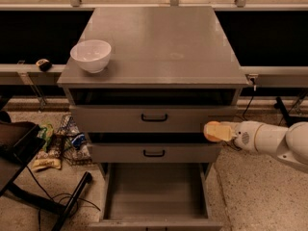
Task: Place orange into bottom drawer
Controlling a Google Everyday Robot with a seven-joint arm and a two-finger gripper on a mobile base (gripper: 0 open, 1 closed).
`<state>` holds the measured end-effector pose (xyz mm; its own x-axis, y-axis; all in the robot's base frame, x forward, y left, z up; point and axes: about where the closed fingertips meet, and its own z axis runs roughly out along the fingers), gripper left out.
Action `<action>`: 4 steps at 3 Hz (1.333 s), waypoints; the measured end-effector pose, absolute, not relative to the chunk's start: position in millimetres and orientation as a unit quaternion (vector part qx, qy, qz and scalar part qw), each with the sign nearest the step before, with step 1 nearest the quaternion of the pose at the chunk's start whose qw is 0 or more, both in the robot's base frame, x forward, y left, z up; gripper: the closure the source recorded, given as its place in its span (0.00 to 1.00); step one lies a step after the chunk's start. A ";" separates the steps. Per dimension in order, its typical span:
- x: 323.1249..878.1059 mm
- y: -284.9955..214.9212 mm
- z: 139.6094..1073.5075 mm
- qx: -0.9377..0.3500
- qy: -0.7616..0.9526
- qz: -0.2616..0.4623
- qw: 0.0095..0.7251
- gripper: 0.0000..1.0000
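Observation:
The orange [210, 131] is at the tip of my white arm, held in my gripper [217, 132], which is shut on it. It hangs in front of the grey cabinet's right edge, at the level between the top and middle drawer fronts. The bottom drawer [154, 190] is pulled open below and to the left of the orange, and its flat grey floor is bare. The orange is above the drawer's right front part, well above its walls.
A white bowl [91, 55] stands on the cabinet top [163, 42] at the left. Two upper drawers with black handles [154, 117] are shut. Bags and cables lie on the floor at the left [57, 146], beside a dark chair leg [72, 201].

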<state>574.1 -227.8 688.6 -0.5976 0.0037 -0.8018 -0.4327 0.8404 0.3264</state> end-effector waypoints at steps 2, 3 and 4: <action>561.3 -182.2 495.7 -0.106 0.907 0.273 0.304 1.00; 560.9 -177.8 404.5 -0.103 0.931 0.240 0.254 1.00; 560.8 -173.8 341.7 -0.094 0.944 0.215 0.232 1.00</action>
